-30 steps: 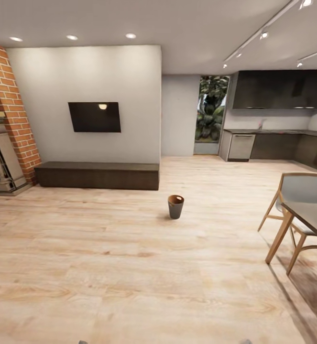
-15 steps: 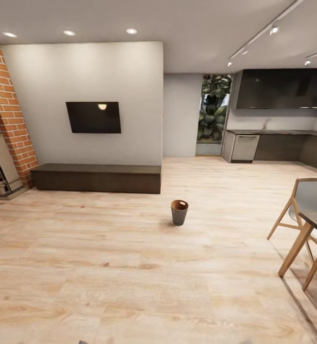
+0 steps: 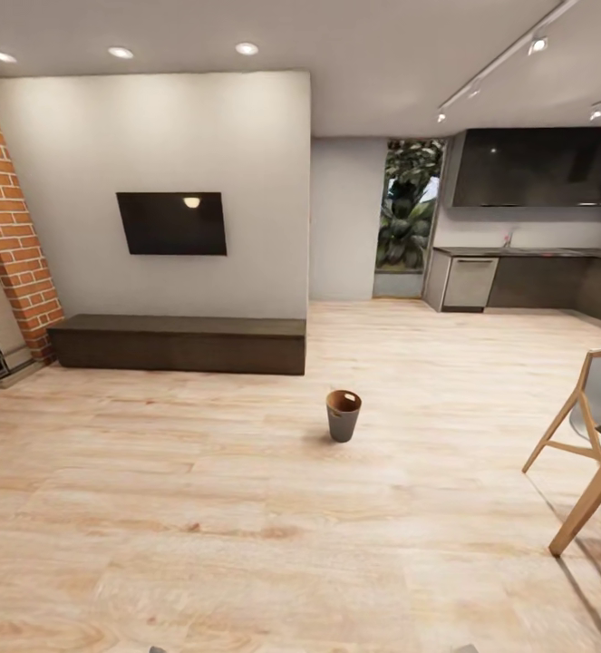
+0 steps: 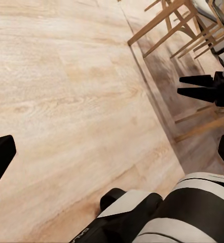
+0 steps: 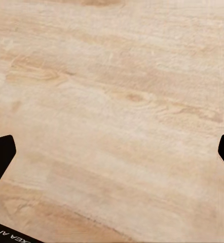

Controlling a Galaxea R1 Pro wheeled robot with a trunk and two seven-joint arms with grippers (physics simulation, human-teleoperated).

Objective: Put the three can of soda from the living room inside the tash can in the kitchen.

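The tash can (image 3: 343,414) stands upright on the bare plank floor (image 3: 200,508), far ahead of both pincers, its brown mouth open upward so cans could drop straight in. No soda cans show. The left pincer (image 4: 112,152) and right pincer (image 5: 112,152) each hang spread wide and empty, fingertips at opposite edges of their wrist views, pointed down at the floor. Both arms look tucked low for travel, probably to keep clear of the chair (image 3: 590,426) off to the right.
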